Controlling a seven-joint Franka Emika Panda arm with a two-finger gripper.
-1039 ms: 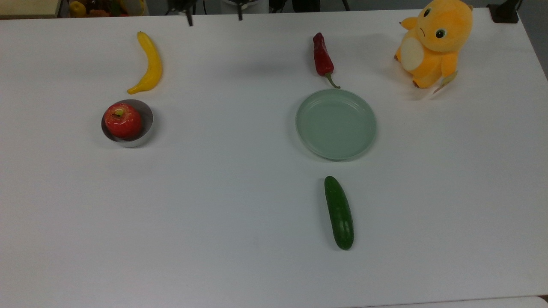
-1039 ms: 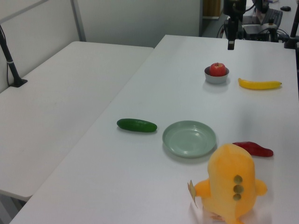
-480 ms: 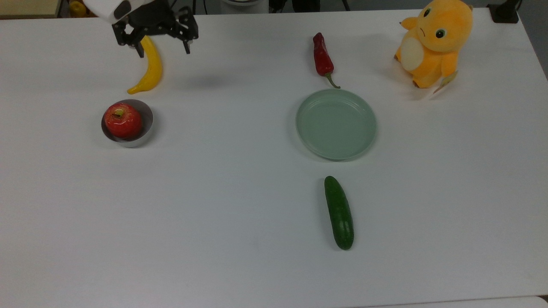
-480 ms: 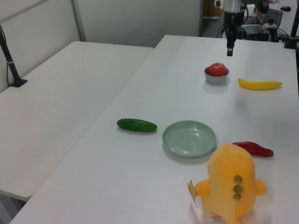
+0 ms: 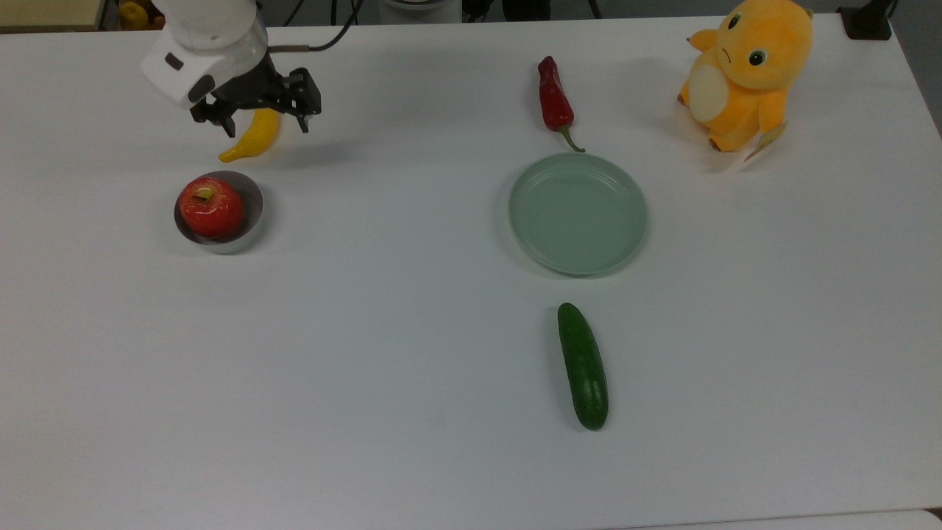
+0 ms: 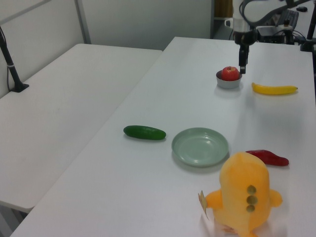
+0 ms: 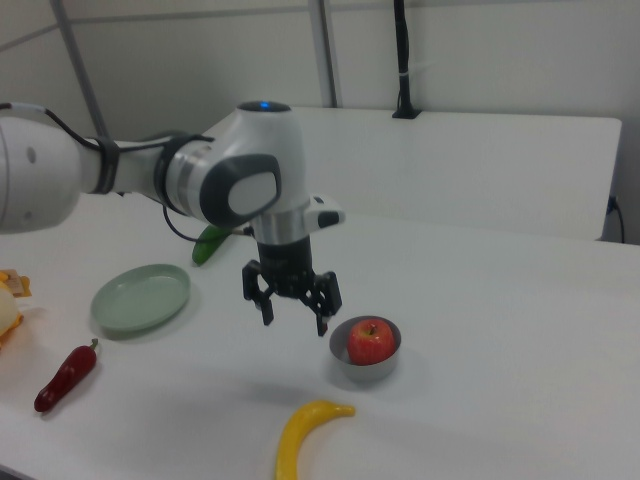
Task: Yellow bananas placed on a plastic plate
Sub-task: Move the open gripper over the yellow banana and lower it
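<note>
Yellow against white, that's my target: the banana [image 5: 254,138] lies flat on the table [image 5: 412,309] at the top view's far left, its upper half hidden under my gripper [image 5: 266,124]. I've got the fingers spread wide, nothing between them, and in the right view the gripper [image 7: 293,308] hangs in the air well above the banana [image 7: 302,435], so no contact yet. The fingers look set across the fruit's length, which is how I'd want them, since the slim curved body is easiest to pinch across its width. Just below it in the top view sits the grey metal bowl [image 5: 250,213] holding a red apple [image 5: 211,207], near enough that I'd keep my descent tidy to avoid clipping the rim. The mint-green plate [image 5: 578,213] waits empty, well apart toward the top view's right, with the red chili [image 5: 554,96] near its upper rim and the cucumber [image 5: 582,366] below it. An orange plush toy [image 5: 747,70] sits in the far corner, out of my way. My read: approach nearly done, descent and grasp come next, then a long carry across to the plate.
</note>
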